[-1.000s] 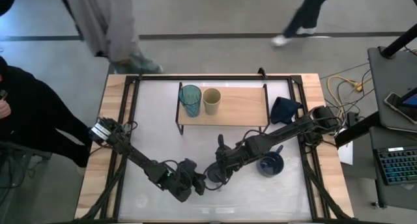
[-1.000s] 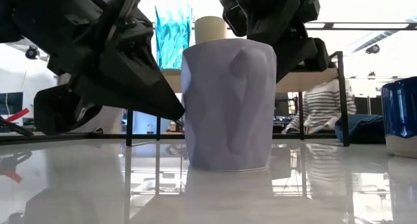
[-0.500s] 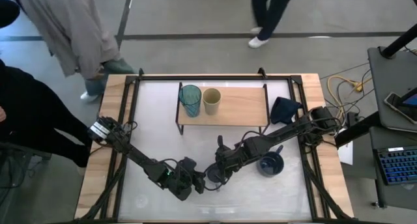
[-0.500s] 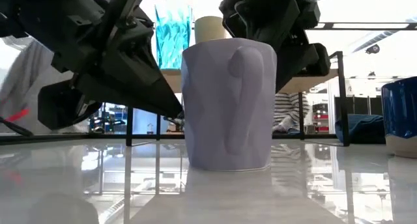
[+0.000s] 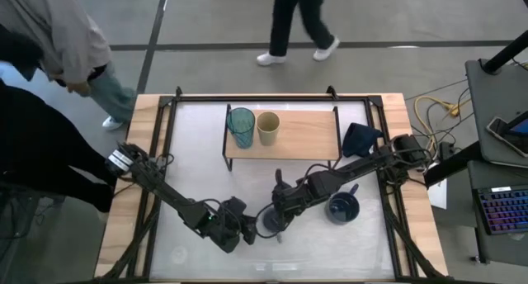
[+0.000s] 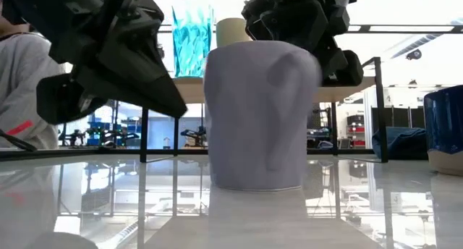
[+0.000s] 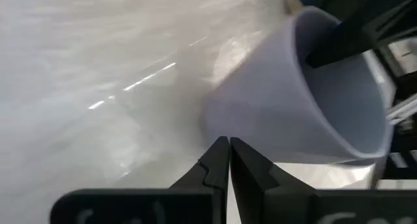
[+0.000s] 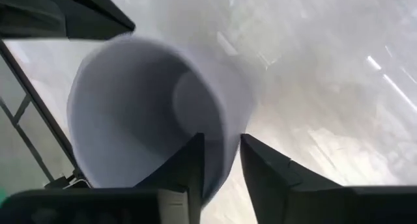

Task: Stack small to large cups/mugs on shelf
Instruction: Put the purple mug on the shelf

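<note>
The grey-lavender cup (image 5: 270,221) stands upright on its base on the white table, near the middle front. My right gripper (image 8: 225,160) comes at it from the right and is closing on its rim. My left gripper (image 7: 229,142) is shut and empty. Its tip (image 6: 181,110) stands a little to the left of the cup's wall (image 7: 313,107). The teal tumbler (image 5: 241,125) and the cream cup (image 5: 268,128) stand side by side at the left end of the wooden shelf (image 5: 309,134). The dark blue mug (image 5: 341,208) stands on the table to the right. My right gripper is closing on the cup's wall at the rim (image 8: 220,129), with one finger (image 8: 192,162) inside the cup and the other finger (image 8: 264,168) outside. It comes slanting down from the table's right side. The cup stays upright with its base (image 6: 253,184) on the table.
A dark navy cloth (image 5: 360,138) lies at the shelf's right end. The right half of the shelf board is bare. A black frame (image 5: 169,152) runs round the table. People stand and walk beyond the far and left edges.
My left gripper has drawn back from the cup's side toward the table's left, and a gap now shows between them. The cup has turned a little on its base between my right gripper's closing fingers and stays on the table.
</note>
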{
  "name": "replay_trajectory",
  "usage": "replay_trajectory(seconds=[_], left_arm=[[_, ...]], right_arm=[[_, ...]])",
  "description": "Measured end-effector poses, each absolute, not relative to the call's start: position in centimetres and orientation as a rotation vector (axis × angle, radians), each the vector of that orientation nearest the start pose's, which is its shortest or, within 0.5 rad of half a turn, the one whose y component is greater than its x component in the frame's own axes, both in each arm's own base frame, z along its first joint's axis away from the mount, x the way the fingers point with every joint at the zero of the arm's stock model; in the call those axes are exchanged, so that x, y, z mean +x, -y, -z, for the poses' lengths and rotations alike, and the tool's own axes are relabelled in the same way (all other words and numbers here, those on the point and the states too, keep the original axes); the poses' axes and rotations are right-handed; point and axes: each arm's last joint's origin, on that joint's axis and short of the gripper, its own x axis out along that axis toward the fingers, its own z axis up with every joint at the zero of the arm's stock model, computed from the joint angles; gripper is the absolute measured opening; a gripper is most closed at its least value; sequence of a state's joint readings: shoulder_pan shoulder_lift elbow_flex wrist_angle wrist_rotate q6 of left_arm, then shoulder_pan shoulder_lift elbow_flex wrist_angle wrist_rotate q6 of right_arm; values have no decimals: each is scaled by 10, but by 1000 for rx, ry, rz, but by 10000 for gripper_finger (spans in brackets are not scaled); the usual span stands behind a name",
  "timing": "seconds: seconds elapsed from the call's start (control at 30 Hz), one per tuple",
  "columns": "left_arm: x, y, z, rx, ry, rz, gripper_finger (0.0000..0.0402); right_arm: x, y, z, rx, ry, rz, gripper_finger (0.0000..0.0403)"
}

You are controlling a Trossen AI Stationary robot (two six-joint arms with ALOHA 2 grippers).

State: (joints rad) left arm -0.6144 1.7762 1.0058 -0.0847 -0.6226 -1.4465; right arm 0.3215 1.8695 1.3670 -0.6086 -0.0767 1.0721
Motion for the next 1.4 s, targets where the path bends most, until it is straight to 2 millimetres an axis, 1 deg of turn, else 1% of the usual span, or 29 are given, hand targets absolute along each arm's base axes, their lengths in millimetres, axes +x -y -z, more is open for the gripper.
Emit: replay_trajectory(seconds=[0.07, 0.33, 0.4, 0.5, 0.67, 0.9, 1.03, 1.13, 1.23, 1.3, 1.4], left_arm=[[294, 187, -169, -863, -543, -481, 0], [285, 182, -184, -837, -551, -493, 0], [283, 180, -187, -834, -548, -495, 0], [280, 180, -188, -817, -560, -504, 0], [276, 181, -190, -806, -573, -506, 0], [272, 182, -193, -795, -573, -507, 0], [271, 181, -194, -797, -561, -511, 0], [271, 181, -194, -819, -556, -519, 0], [271, 181, -194, -839, -551, -525, 0], [271, 181, -194, -860, -547, -533, 0], [269, 183, -196, -874, -548, -523, 0]], right_arm=[[364, -123, -204, 808, -1172, 270, 75], [363, -119, -204, 783, -1163, 298, 19], [362, -119, -206, 785, -1162, 303, 15], [361, -118, -217, 784, -1163, 310, 15], [357, -116, -247, 745, -1182, 368, 15], [343, -110, -314, 638, -1177, 513, 14], [330, -102, -350, 615, -1112, 651, 14], [319, -90, -372, 606, -1066, 776, 14], [318, -72, -383, 665, -1015, 805, 14], [319, -54, -385, 686, -1014, 836, 14], [313, -22, -387, 735, -1008, 894, 13]])
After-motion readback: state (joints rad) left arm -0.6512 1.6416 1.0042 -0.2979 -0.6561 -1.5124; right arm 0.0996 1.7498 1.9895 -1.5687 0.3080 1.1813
